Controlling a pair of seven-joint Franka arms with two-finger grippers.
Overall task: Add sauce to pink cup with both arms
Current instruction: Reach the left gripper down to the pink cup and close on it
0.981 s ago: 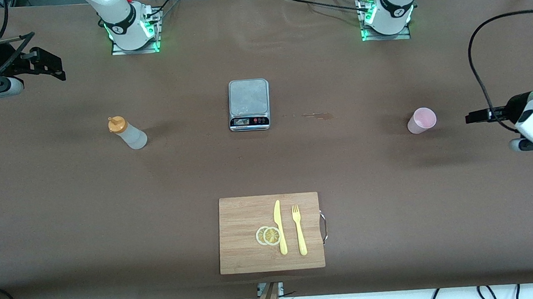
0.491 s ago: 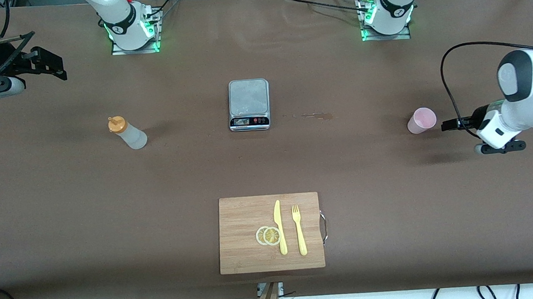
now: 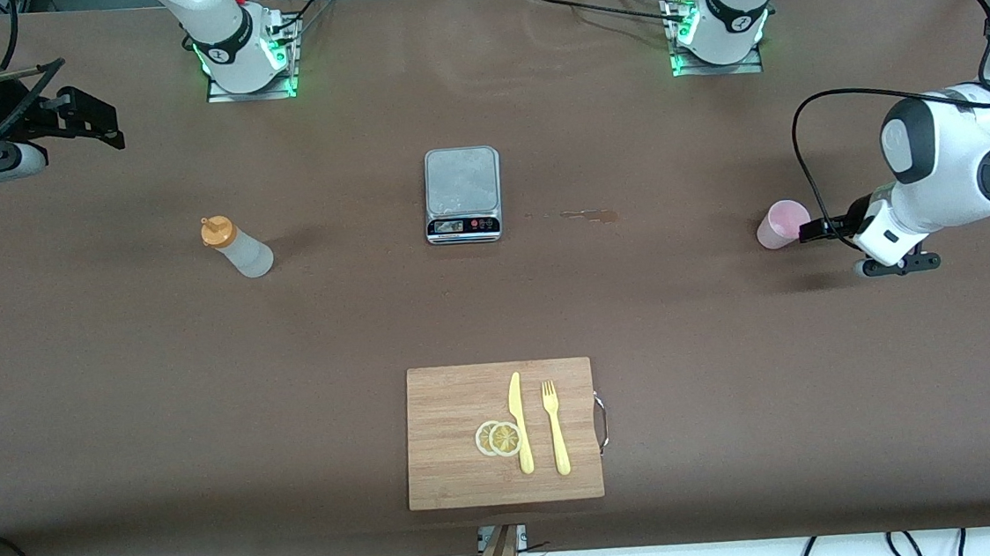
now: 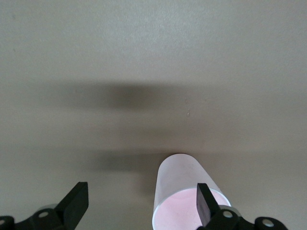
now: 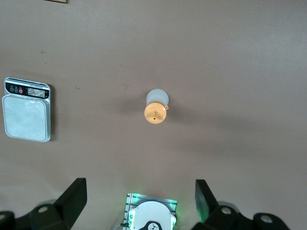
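Note:
The pink cup [image 3: 782, 224] stands upright toward the left arm's end of the table. My left gripper [image 3: 812, 231] is low beside it, open, fingertips level with the cup. In the left wrist view the cup [image 4: 184, 189] sits off-centre in the left gripper [image 4: 141, 191], close to one finger [image 4: 206, 206]; I cannot tell if they touch. The sauce [image 3: 234, 245], a whitish bottle with an orange cap, stands toward the right arm's end. My right gripper [image 3: 101, 128] waits open, high over that end; the right wrist view looks down past the right gripper [image 5: 140, 188] onto the sauce [image 5: 156, 108].
A kitchen scale [image 3: 463, 194] sits mid-table, with a small stain [image 3: 578, 214] beside it. Nearer the front camera lies a wooden cutting board [image 3: 443, 406] carrying a yellow knife [image 3: 520, 422], a fork [image 3: 554, 428] and lemon slices [image 3: 499, 438].
My left arm has swung in from the table's end, bringing the open gripper up to the pink cup. The right arm, the cup and the sauce have not moved.

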